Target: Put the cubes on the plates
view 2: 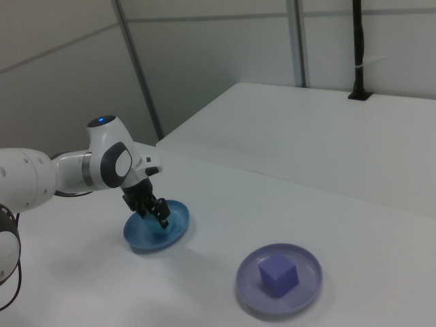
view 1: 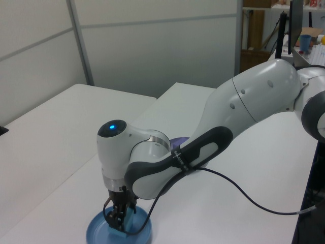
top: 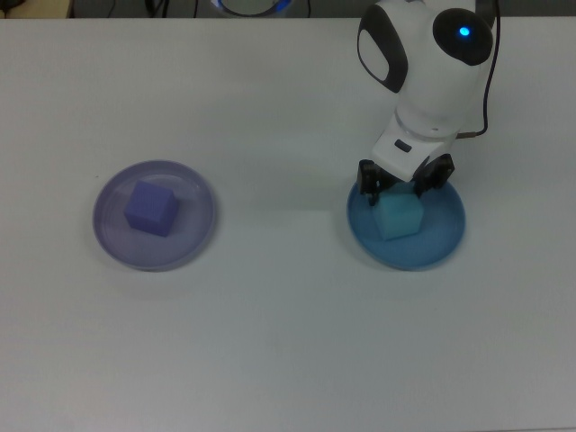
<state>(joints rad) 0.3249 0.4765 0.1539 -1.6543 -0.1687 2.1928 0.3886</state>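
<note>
Table [top: 288, 342]: white, flat; carries two plates well apart
Purple plate [top: 115, 241]: toward the top view's left; lies directly on the table
Blue plate [top: 445, 241]: toward the top view's right; lies directly on the table

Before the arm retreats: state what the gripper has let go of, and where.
The gripper has let go of the small light teal foam cube, on the blue plate.

There are two cubes: one purple-blue cube [top: 150, 208] and one light teal cube [top: 399, 217]. There are two plates: one lavender plate [top: 110, 236] and one blue plate [top: 445, 238].
</note>
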